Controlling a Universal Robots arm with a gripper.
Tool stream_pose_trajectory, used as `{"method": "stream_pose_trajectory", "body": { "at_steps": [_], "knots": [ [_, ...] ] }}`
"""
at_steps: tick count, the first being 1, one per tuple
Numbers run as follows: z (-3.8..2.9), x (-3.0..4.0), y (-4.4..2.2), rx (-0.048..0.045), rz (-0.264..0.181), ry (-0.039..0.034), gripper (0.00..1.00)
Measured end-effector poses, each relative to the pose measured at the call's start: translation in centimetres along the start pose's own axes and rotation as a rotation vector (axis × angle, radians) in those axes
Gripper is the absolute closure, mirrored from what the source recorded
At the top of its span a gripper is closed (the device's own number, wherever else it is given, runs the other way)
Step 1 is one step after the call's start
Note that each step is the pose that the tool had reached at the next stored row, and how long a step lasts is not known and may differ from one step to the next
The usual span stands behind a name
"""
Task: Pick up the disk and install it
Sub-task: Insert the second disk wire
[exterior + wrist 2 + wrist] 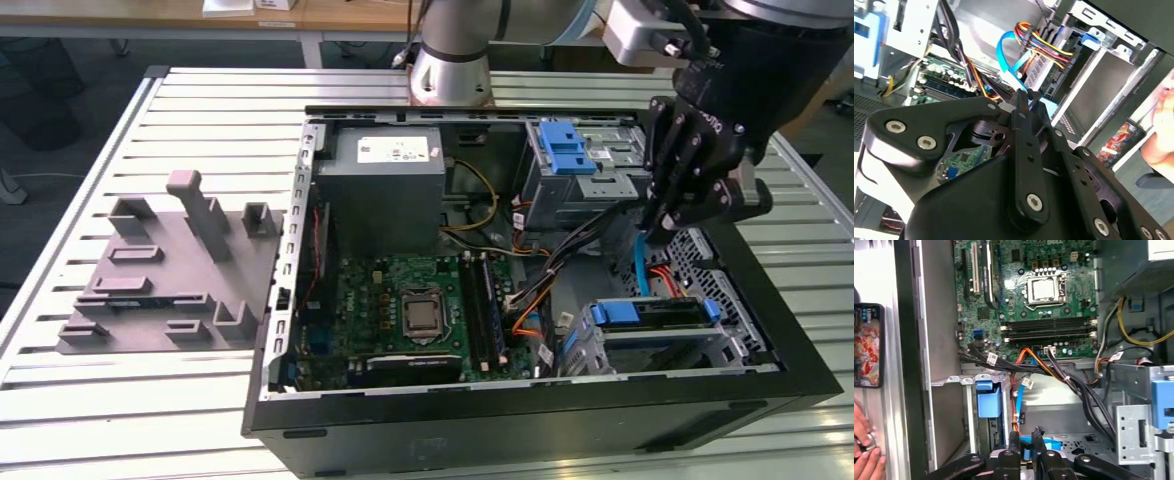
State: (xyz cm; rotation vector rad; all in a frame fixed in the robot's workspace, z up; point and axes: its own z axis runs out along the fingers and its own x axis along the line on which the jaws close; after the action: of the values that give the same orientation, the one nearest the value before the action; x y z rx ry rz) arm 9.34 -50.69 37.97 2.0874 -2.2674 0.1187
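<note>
The open computer case point(534, 400) fills the centre and right of the exterior view, lying on a slatted table point(200, 400), with a grey moulded fixture point(160, 280) at the left of the frame. Inside the case, the grey power supply point(387, 190) sits at upper centre, the green motherboard point(400, 310) below it, and a silver drive cage point(587, 165) with blue latches at upper right.

The disk point(647, 312), in its blue carrier, sits in the lower bay at the lower right of the exterior view, apparently already seated there; in the first wrist view its blue end point(988, 397) shows left of centre.

The gripper point(667, 225) hangs above that bay at right, beside a blue cable point(638, 262). In the first wrist view its fingers point(1026, 442) stand close together at bottom centre, the blue cable visible between them.

Judged from this, the work is at the bay. Any further move calls for keeping clear of the cable bundle point(1064, 375).

A hand point(864, 445) and a phone point(868, 345) show at the left edge of the first wrist view.
</note>
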Motion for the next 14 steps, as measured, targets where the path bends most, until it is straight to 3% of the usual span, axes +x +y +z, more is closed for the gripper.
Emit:
{"method": "stream_pose_trajectory", "body": {
  "at_steps": [3, 6, 14],
  "knots": [
    [0.45, -0.05, -0.04, 0.0006, 0.000, 0.0034, 0.78],
    [0.92, -0.10, -0.10, 0.0007, 0.000, 0.0035, 0.89],
    [1.31, -0.15, -0.20, 0.0008, 0.000, 0.0054, 0.89]
  ]
}}
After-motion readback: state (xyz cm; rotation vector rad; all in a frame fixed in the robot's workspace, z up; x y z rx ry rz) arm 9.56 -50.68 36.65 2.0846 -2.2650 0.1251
